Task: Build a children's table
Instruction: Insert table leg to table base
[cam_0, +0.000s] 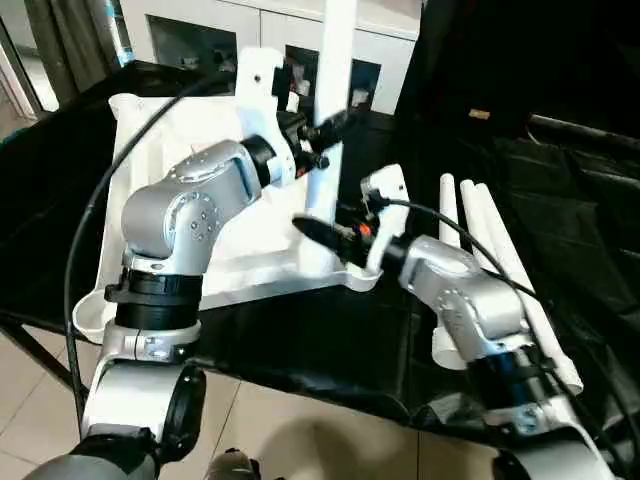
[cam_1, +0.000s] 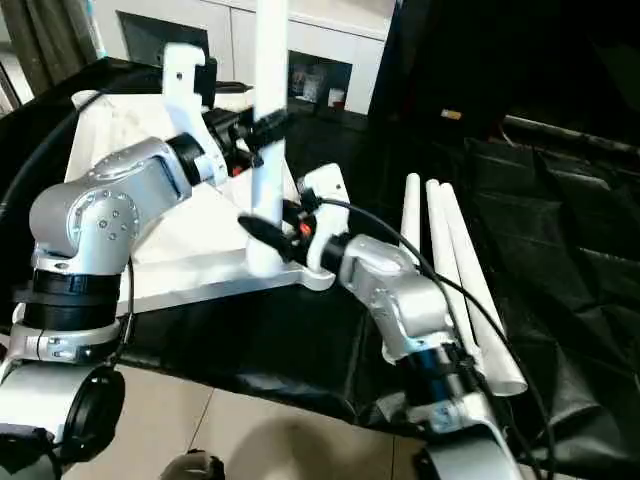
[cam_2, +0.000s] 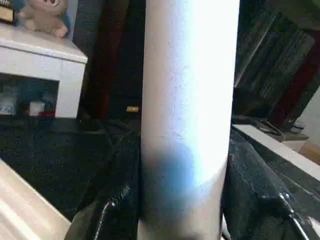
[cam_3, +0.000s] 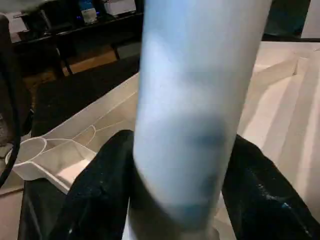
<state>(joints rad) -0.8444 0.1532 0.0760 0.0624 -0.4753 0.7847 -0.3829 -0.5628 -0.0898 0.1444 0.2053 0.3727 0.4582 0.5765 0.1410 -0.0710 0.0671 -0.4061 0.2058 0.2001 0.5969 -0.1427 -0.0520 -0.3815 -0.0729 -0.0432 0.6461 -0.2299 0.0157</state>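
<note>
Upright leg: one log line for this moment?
step: leg upright at tabletop near-right corner | left hand: shut on leg, upper | right hand: shut on leg, lower | spare legs: three on black table

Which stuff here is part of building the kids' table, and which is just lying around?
Job:
tabletop
upright leg, held by left gripper and right gripper
three spare legs

Lying around:
black-draped work table
white cabinet
plush toy

An upright leg (cam_0: 334, 120) is held over the tabletop (cam_0: 150, 140); three legs (cam_0: 490, 250) lie right.
</note>
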